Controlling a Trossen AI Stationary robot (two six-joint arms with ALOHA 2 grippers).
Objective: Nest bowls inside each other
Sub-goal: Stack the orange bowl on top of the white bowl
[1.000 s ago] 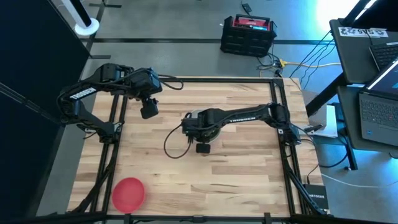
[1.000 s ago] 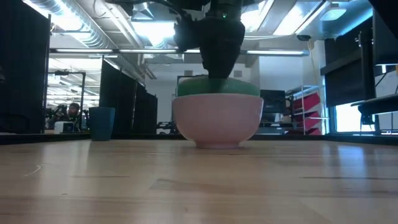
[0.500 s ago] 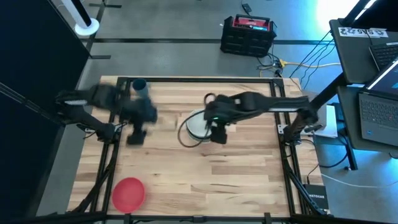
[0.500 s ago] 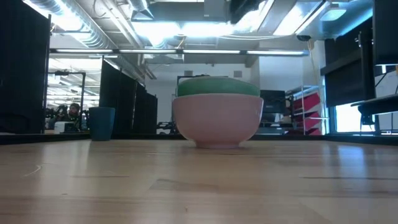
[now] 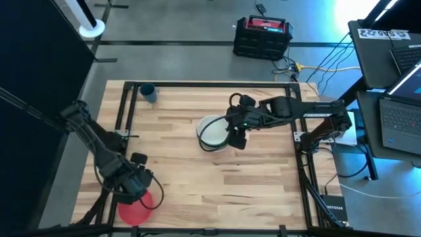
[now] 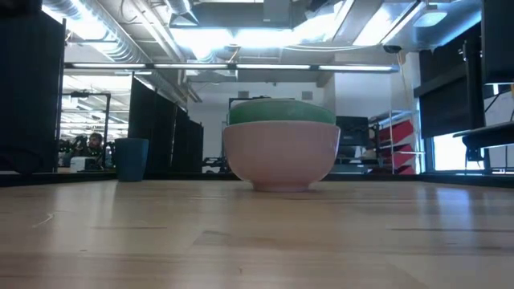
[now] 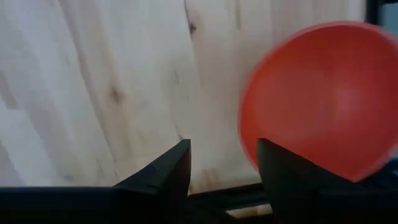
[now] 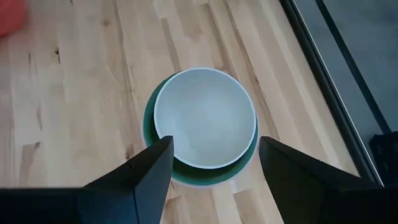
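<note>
A red bowl sits upright on its base near the table's near left corner; in the left wrist view the red bowl is seen from above. My left gripper hangs open over that bowl's rim, pointing down, and touches nothing. Mid-table stands a stack of bowls: a white bowl inside a green bowl, which sits in a pink bowl. My right gripper is open above the stack's right side, slanting down.
A blue cup stands at the table's far left corner and shows at the left of the low view. Black frame rails run along the table's left and right sides. Bare wood lies between the red bowl and the stack.
My left gripper has swung from the table's far left toward the near left corner, sinking and rolling, and now hangs over the red bowl. My right gripper has risen out of the stack and drawn back toward the right edge. The stack has stayed put.
</note>
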